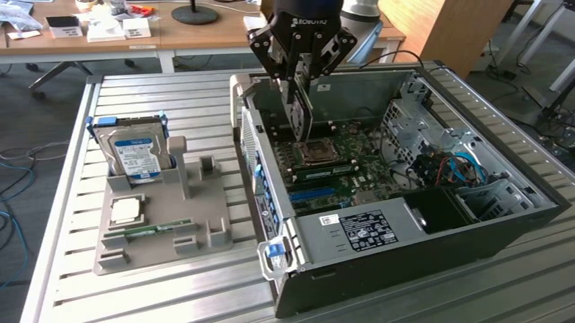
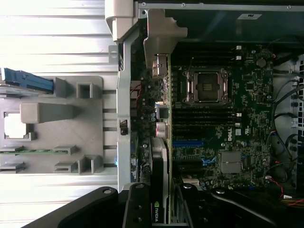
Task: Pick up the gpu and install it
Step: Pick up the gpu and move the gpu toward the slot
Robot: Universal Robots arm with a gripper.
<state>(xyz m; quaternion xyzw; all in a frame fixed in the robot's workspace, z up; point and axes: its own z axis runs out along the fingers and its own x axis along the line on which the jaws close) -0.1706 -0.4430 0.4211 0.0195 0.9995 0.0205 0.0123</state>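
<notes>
I've got the gpu (image 1: 301, 121) pinched between my fingers (image 1: 292, 81), my gripper (image 1: 303, 84) clamped on its upper edge, and the card hangs on edge, straight down into the open computer case (image 1: 503, 222). From the exterior view it sits just inside the case wall on the exterior view's left, above the motherboard (image 1: 359, 155) and right beside the CPU socket (image 1: 316, 151). Down the wrist camera I'm looking along the card itself: the gpu (image 2: 159, 161) runs away from my gripper (image 2: 160, 209), NVIDIA label close to my fingers, silver end bracket (image 2: 161, 33) at the far end by the case edge. The blue expansion slot (image 2: 187, 143) lies just to one side of the card, apart from it. Whether the card's lower edge is touching the board, I honestly can't tell from here; the angle hides that gap. Off to the exterior view's left, on the slatted metal table (image 1: 144, 94), the grey parts holder (image 1: 161, 249) carries the hard drive (image 1: 134, 151) standing upright, a processor chip (image 1: 124, 210) lying flat, and a green memory stick (image 1: 148, 229) in its groove, all well apart from me.
</notes>
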